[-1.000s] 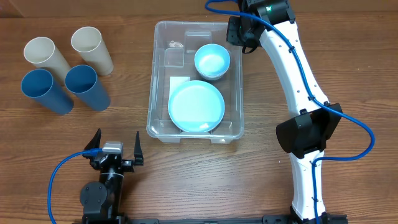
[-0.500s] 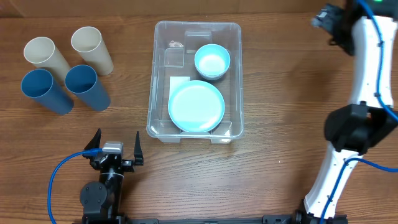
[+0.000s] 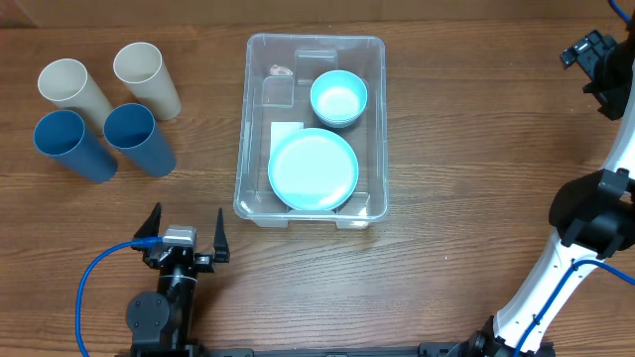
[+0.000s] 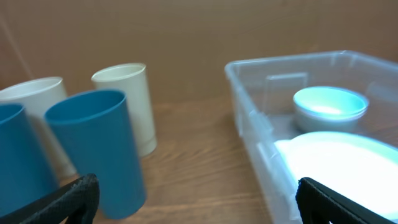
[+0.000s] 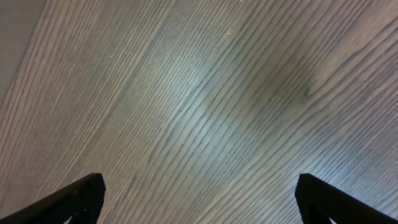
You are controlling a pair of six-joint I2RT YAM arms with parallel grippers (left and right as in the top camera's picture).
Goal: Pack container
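Clear plastic container (image 3: 241, 169), already holding plate (image 3: 314, 169) and bowl (image 3: 338, 97), is awaiting cups (image 3: 134, 134) standing at its nine o'clock; left jaws and right jaws are gaping, empty.

Four upright cups stand far left on the tabletop (image 3: 446, 149): left cream cup (image 3: 67, 84) and right cream cup (image 3: 142, 71) behind, left blue cup (image 3: 67, 141) and right blue cup (image 3: 134, 134) nearer. Rightward, a bowl (image 3: 338, 97) sits just beyond a plate (image 3: 314, 169), both pale blue.

The table (image 3: 466, 119) is brown with streaky wood grain. The bin (image 3: 241, 159) is clear, its label (image 3: 284, 132) white. The plate (image 3: 313, 169) and bowl (image 3: 338, 97) are pale blue. The cream cups (image 3: 145, 77) are plain, the blue cups (image 3: 137, 137) a deeper blue.
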